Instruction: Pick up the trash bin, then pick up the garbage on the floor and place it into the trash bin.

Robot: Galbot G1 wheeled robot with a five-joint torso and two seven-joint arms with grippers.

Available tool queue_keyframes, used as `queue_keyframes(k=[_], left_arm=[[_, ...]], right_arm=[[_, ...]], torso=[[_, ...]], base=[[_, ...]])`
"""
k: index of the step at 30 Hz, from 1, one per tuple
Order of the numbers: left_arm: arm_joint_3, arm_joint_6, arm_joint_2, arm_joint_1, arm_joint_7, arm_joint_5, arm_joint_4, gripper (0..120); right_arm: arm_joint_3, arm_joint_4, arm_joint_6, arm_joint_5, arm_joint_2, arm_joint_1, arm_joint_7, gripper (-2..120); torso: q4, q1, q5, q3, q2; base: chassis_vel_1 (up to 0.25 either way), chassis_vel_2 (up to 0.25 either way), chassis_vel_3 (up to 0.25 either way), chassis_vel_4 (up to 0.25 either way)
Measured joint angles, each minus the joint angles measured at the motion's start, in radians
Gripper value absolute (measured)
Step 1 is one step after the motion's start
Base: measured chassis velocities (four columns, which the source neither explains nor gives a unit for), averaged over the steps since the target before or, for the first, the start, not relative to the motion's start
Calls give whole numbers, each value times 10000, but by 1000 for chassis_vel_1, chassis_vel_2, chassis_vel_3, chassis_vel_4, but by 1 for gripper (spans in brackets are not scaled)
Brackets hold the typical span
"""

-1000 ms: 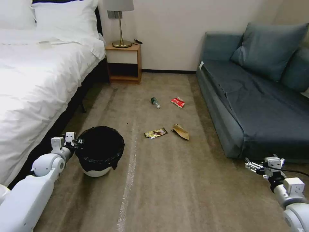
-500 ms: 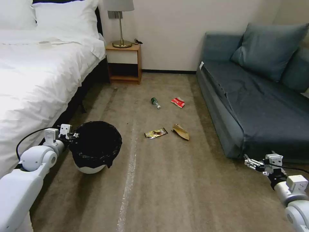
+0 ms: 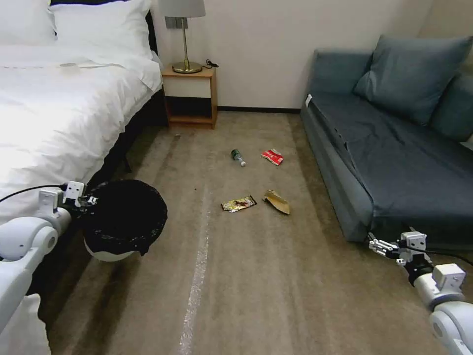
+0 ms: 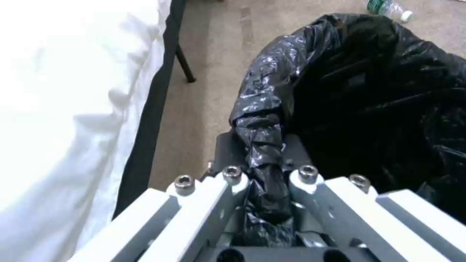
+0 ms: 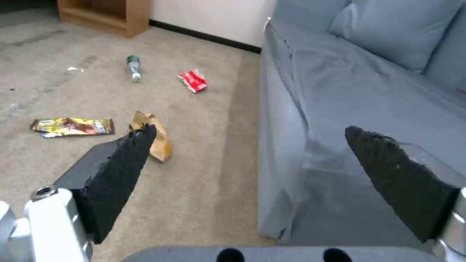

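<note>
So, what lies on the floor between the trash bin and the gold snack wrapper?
Bare carpet, crossed by one pale streak, separates the trash bin from the snack wrapper in the head view.

trash bin (image 3: 123, 222) left beside bed (image 3: 59, 113) — garbage (image 3: 238, 203) mid-floor — sofa (image 3: 394, 148) right.

A bed (image 3: 64, 103) with white sheets and two pillows (image 3: 98, 19) stands at the left. A wooden nightstand (image 3: 189, 96) carries a brass lamp (image 3: 185, 34). At the right is a blue sofa (image 3: 394, 148) with cushions (image 3: 411, 76). Beige carpet (image 3: 256, 276) covers the floor.
</note>
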State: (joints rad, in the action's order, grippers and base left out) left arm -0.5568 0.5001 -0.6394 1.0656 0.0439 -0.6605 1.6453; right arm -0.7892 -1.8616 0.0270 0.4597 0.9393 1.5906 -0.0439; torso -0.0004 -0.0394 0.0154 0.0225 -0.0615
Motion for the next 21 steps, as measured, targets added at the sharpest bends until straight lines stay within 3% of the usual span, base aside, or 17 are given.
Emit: queue_keyframes(k=[10,21], left_arm=[[-49,-16,34,113,12,1,84,4],[249,-20,-11,-175,154,61,-76,4]], right_arm=[[191,116,-3,-26,25,-223,-20,100],[593,251,62,-33,41,-434,-211,100]], torso=[[1,1,-1,0,0],[0,0,-1,0,0]], base=[[0,0,0,0],[0,0,0,0]])
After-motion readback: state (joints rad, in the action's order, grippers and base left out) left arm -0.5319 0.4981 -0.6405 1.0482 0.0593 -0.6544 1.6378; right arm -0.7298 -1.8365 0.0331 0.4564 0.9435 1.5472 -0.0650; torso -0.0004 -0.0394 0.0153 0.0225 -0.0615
